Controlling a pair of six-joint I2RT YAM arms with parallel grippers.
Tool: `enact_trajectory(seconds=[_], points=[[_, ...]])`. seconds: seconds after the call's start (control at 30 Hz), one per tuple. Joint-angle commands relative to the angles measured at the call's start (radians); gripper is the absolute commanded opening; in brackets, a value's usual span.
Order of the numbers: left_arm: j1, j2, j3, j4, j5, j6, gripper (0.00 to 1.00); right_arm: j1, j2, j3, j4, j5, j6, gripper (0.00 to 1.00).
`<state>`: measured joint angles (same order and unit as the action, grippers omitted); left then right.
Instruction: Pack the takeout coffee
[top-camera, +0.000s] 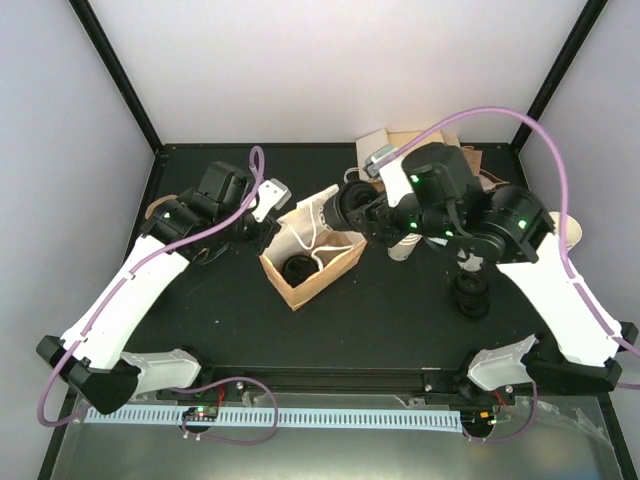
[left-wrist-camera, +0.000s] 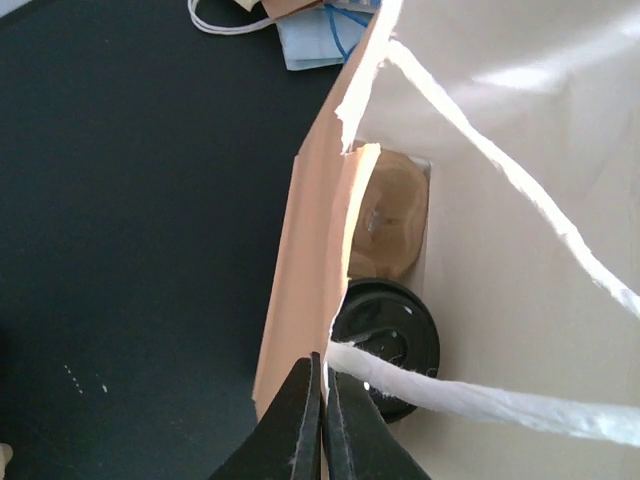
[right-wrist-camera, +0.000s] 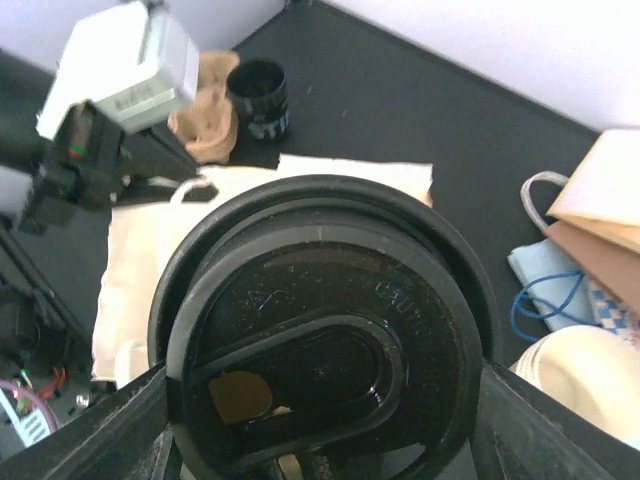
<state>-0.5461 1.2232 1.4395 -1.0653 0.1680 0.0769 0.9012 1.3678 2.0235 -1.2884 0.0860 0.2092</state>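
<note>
The brown paper bag (top-camera: 303, 287) stands open mid-table. My left gripper (top-camera: 268, 214) is shut on the bag's left rim (left-wrist-camera: 300, 270), fingertips (left-wrist-camera: 322, 362) pinching the paper beside a white cord handle (left-wrist-camera: 480, 400). My right gripper (top-camera: 358, 212) is shut on the takeout coffee (top-camera: 348, 207), holding it over the bag's right rim. Its black lid (right-wrist-camera: 330, 320) fills the right wrist view, with the bag's mouth (right-wrist-camera: 140, 250) below it. A second black-lidded cup (top-camera: 297, 268) sits inside the bag, beside a brown pulp tray (left-wrist-camera: 395, 215).
Stacked cream cups (top-camera: 402, 246) and a stack of black lids (top-camera: 470, 296) stand under my right arm. Flat paper bags and a blue cloth (right-wrist-camera: 555, 280) lie at the back right. A brown pulp tray (top-camera: 160, 207) lies under my left arm.
</note>
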Motion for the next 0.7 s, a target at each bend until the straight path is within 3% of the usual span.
enact_trajectory(seconds=[0.0,0.3,0.43,0.67], points=[[-0.011,-0.031,0.004,0.062,-0.030,0.029,0.02,0.029,0.020,-0.074,0.033,-0.078,-0.045,0.71],[-0.030,-0.043,0.002,0.081,-0.045,0.078,0.02,0.148,-0.034,-0.361,0.108,0.106,-0.029,0.71],[-0.065,-0.061,-0.038,0.100,0.004,0.170,0.03,0.284,-0.039,-0.480,0.164,0.228,-0.040,0.71],[-0.157,-0.138,-0.156,0.161,-0.057,0.278,0.04,0.445,-0.027,-0.589,0.256,0.450,-0.084,0.71]])
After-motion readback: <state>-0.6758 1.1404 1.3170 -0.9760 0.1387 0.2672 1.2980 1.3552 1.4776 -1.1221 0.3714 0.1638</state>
